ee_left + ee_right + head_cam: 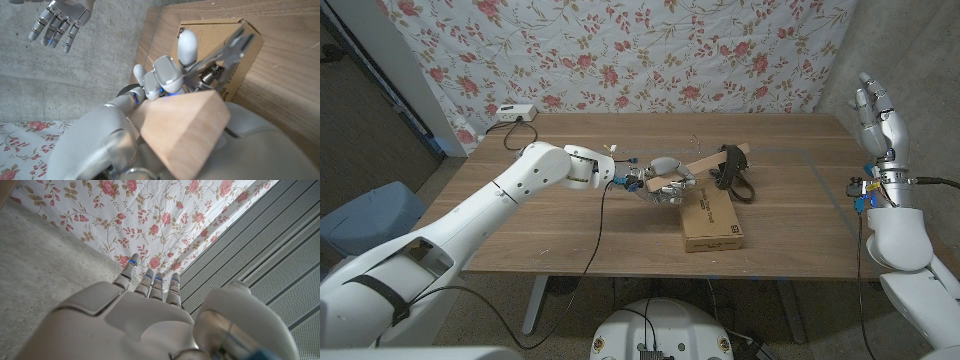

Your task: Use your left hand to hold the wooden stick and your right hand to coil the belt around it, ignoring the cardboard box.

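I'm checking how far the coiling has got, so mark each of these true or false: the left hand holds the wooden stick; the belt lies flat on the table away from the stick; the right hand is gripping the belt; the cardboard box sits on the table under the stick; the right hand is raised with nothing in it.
1. The left hand holds the wooden stick. True.
2. The belt lies flat on the table, away from the stick. False: it is wrapped around the stick's far end, with a loop hanging down.
3. The right hand is gripping the belt. False: it is far off at the table's right edge.
4. The cardboard box sits on the table under the stick. True.
5. The right hand is raised with nothing in it. True.
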Tool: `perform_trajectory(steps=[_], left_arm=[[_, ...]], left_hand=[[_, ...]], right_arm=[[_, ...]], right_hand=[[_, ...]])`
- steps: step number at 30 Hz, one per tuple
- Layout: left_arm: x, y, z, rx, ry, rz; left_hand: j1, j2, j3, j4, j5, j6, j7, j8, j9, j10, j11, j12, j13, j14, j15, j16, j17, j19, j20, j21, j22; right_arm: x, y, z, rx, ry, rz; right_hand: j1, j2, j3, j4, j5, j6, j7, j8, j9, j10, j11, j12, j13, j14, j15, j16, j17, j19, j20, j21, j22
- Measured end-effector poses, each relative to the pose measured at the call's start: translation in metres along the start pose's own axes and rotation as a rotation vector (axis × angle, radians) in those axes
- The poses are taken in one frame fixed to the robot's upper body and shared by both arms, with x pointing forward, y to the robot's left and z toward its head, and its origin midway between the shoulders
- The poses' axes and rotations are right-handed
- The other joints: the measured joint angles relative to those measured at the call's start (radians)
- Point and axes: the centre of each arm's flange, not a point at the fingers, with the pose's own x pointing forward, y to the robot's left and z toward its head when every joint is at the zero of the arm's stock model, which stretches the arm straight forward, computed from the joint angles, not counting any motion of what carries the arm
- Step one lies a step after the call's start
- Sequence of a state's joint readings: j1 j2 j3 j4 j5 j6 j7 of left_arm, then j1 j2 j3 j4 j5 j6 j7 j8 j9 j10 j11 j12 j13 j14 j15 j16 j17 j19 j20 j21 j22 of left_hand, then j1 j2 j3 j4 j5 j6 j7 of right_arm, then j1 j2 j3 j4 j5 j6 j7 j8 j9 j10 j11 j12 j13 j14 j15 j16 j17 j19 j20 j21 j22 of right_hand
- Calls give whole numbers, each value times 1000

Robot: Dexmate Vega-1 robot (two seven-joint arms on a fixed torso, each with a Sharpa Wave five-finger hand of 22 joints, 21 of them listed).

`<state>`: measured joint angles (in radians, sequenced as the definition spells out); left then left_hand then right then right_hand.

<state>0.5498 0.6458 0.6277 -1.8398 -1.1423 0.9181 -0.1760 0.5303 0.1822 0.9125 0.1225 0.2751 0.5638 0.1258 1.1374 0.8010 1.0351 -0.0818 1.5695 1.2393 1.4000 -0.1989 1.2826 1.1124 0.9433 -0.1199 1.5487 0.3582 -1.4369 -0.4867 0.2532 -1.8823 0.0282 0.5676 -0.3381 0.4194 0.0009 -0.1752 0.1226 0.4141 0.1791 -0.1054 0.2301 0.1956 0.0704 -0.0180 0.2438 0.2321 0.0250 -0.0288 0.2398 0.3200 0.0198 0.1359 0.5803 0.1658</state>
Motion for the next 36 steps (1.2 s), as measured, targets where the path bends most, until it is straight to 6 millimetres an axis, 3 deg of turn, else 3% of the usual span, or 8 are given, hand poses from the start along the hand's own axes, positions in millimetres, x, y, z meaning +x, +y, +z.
perform_trajectory(steps=[10,14,17,23,27,30,32,36], left_arm=[[0,1,-11,-48,74,-7],[-1,4,-11,-57,104,-1],[-2,5,-15,-60,133,4],[-7,8,-18,-48,166,26],[-7,10,-18,-43,169,33],[-7,11,-17,-34,163,37],[-16,9,-15,18,164,56],[-22,6,-11,65,151,74]], left_hand=[[33,-4,15,-16,-26,-3,4,-35,-30,-4,-4,-4,-1,3,-1,-46,-75,7,7,0,-48],[87,-3,0,-49,-84,-3,4,-149,-150,-36,5,-89,-110,-1,-5,-210,-349,11,10,-8,-138],[92,-2,-52,-67,-98,-4,4,-245,-210,-57,25,-290,-371,-1,-12,-335,-606,11,10,-44,-181],[-53,-92,-93,-35,-98,-98,14,-409,-329,-185,76,-524,-664,-164,12,-577,-832,-31,-7,-192,-196],[-133,-171,-116,-64,-98,-205,-18,-555,-416,-333,140,-675,-803,-351,90,-727,-905,-138,98,-323,-196],[-157,-215,-153,-117,-98,-368,-9,-679,-509,-554,219,-880,-903,-629,216,-847,-912,-321,241,-467,-193],[-162,-219,-191,-154,-98,-441,-39,-752,-549,-662,214,-1009,-946,-786,240,-923,-909,-468,304,-570,-188],[-190,-199,-291,-187,-98,-593,-90,-881,-598,-868,196,-1180,-969,-1037,262,-1040,-901,-749,329,-748,-183]], right_arm=[[0,1,2,2,-9,-5],[1,2,5,0,-17,-3],[1,3,6,1,-20,-4],[0,5,9,5,-29,-4],[1,6,10,9,-31,-7],[1,6,12,12,-34,-9],[1,8,13,7,-41,-6],[1,9,16,9,-47,-8]], right_hand=[[0,0,0,0,0,0,0,0,0,0,0,0,0,13,6,0,-8,0,0,-4,0],[0,0,0,0,0,0,0,0,0,5,-5,0,-5,18,11,0,-9,4,4,-8,0],[0,0,0,0,0,1,-1,0,0,7,-3,0,-5,22,14,0,-14,5,5,-8,0],[-3,3,-3,3,0,8,0,0,0,12,2,0,-5,30,16,0,-18,11,4,-12,1],[-4,4,-5,5,0,9,2,0,0,16,-2,-4,-9,34,20,0,-19,14,4,-12,4],[-4,4,-5,5,0,9,2,0,0,18,-4,-4,-9,36,21,0,-23,18,7,-12,4],[-4,4,-5,5,0,9,2,0,0,18,-4,-4,-9,38,24,0,-23,18,7,-12,4],[-11,11,-8,2,0,9,2,-5,0,18,-4,-4,-9,40,25,0,-23,18,7,-19,4]])
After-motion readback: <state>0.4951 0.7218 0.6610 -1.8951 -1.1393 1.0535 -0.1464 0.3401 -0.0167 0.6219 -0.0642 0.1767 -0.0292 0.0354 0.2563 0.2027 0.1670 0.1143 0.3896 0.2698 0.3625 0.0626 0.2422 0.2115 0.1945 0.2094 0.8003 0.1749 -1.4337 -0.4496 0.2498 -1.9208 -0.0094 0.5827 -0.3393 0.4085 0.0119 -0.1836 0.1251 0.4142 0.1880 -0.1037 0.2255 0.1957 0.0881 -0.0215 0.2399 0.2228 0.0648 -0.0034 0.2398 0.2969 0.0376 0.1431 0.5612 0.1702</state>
